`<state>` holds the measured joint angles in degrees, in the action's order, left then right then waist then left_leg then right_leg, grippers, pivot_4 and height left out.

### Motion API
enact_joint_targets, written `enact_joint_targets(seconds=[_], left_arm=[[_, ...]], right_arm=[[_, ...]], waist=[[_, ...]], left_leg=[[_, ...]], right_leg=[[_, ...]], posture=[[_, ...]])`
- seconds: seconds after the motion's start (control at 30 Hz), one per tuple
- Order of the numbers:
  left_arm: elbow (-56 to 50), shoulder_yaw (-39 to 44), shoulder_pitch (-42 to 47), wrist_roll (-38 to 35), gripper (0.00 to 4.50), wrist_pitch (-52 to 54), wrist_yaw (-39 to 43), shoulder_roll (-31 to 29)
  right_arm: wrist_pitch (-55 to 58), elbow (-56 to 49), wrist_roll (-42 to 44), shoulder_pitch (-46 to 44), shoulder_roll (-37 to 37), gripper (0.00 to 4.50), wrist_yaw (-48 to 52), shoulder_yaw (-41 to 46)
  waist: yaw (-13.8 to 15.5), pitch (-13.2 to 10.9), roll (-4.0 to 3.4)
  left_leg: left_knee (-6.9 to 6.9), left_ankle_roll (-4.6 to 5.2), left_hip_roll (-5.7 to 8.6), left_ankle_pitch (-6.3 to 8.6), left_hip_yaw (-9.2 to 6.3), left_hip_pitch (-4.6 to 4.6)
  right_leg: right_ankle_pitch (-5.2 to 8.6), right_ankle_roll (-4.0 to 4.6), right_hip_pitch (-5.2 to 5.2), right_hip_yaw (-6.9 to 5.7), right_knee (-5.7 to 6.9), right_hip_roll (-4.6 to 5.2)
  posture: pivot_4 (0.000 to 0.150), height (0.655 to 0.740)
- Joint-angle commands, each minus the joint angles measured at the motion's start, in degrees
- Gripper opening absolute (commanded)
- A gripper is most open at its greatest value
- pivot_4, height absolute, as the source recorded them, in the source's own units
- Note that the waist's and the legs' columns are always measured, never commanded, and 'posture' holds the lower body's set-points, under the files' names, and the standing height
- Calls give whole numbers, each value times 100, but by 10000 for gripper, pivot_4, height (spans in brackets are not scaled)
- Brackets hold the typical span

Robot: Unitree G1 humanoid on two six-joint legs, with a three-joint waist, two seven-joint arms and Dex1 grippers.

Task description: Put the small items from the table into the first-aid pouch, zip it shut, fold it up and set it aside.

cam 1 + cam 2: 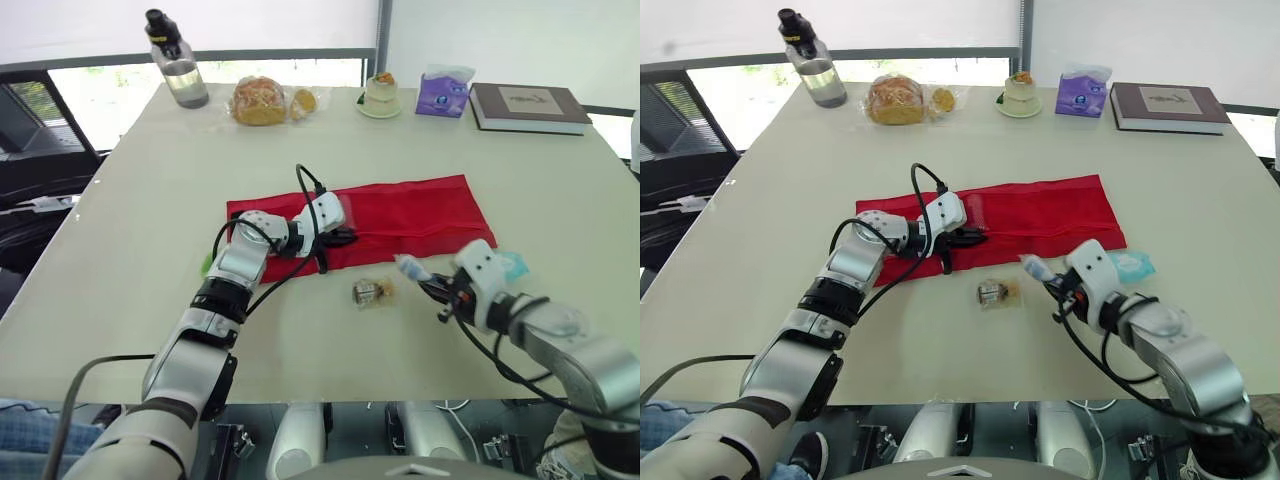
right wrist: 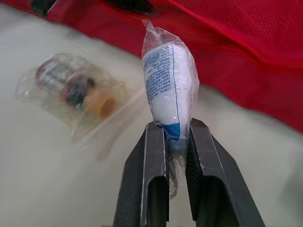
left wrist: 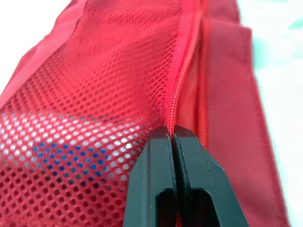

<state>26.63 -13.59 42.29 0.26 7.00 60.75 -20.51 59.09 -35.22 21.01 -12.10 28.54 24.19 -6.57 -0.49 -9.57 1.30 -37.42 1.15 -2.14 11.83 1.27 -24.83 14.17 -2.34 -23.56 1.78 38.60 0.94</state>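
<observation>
The red first-aid pouch (image 1: 410, 212) lies flat across the middle of the table. My left gripper (image 1: 345, 238) rests on its left part, shut on the zipper line (image 3: 176, 101) beside the mesh pocket (image 3: 94, 94). Something blue (image 3: 61, 156) shows through the mesh. My right gripper (image 1: 432, 287) hovers just in front of the pouch's near edge, shut on a white plastic-wrapped packet (image 2: 169, 80). A small bagged vial (image 1: 370, 291) lies on the table between the two grippers. A teal packet (image 1: 513, 265) lies beside my right wrist.
Along the far edge stand a water bottle (image 1: 178, 62), bagged bread (image 1: 260, 100), a small cake on a plate (image 1: 381, 95), a purple tissue pack (image 1: 443, 93) and a book (image 1: 528, 107). A black chair (image 1: 30, 130) stands off the table's left side.
</observation>
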Motion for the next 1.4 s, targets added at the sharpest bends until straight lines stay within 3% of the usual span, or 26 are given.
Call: enact_joint_targets(seconds=[0.03,0.37,0.63,0.77,0.8,0.87,0.93,1.33,1.4], left_arm=[[-632,-84,-152,-169,0,157,30,104],[-1257,-239,-483,-173,0,513,-63,262],[-1422,-328,-536,-193,0,633,-58,331],[-1320,-319,-500,-165,0,552,-34,292],[-1284,-307,-495,-159,0,528,-36,271],[-1196,-274,-464,-153,0,490,-51,249],[-1115,-239,-424,-154,0,464,-73,243],[-846,-47,-305,-332,0,480,-143,267],[-825,-46,-291,-357,0,483,-132,277]], right_arm=[[155,198,-139,-314,-125,200,-219,-170],[243,1307,-545,-1099,-1402,200,-1239,-75],[-324,1909,-889,-1378,-1915,200,-1404,-331],[-564,1947,-962,-1430,-1784,200,-1164,-403],[-557,1875,-925,-1381,-1757,9507,-1103,-386],[-460,1720,-817,-1275,-1705,18022,-981,-329],[-400,1555,-751,-1176,-1566,21412,-813,-327],[-5,450,-340,-389,-814,21412,-305,-35],[-153,515,-411,-354,-725,15927,-316,-32]], waist=[[1,0,0],[-34,0,0],[-29,0,-1],[-29,0,-1],[-30,0,-1],[-32,0,-1],[-31,0,-1],[-28,0,-1],[-29,0,-1]], left_leg=[[0,0,1,0,0,-1],[1,0,-2,0,-1,4],[1,0,0,0,0,4],[1,0,0,0,0,5],[1,0,0,0,0,4],[1,0,0,0,-1,4],[1,0,0,0,-1,3],[1,0,-1,0,-4,3],[1,0,-1,0,-4,4]], right_leg=[[0,1,0,0,0,1],[0,1,-2,2,9,-4],[0,1,-2,3,10,-1],[0,1,-2,3,11,-2],[0,1,-2,3,10,-2],[0,1,-2,3,9,-2],[0,1,-2,3,9,-2],[0,1,-2,2,6,-1],[1,0,-2,4,6,-1]], posture=[[1500,7400],[1500,7400],[1500,7400],[1500,7400],[1500,7400],[1500,7400],[1500,7400],[1500,7400],[1500,7400]])
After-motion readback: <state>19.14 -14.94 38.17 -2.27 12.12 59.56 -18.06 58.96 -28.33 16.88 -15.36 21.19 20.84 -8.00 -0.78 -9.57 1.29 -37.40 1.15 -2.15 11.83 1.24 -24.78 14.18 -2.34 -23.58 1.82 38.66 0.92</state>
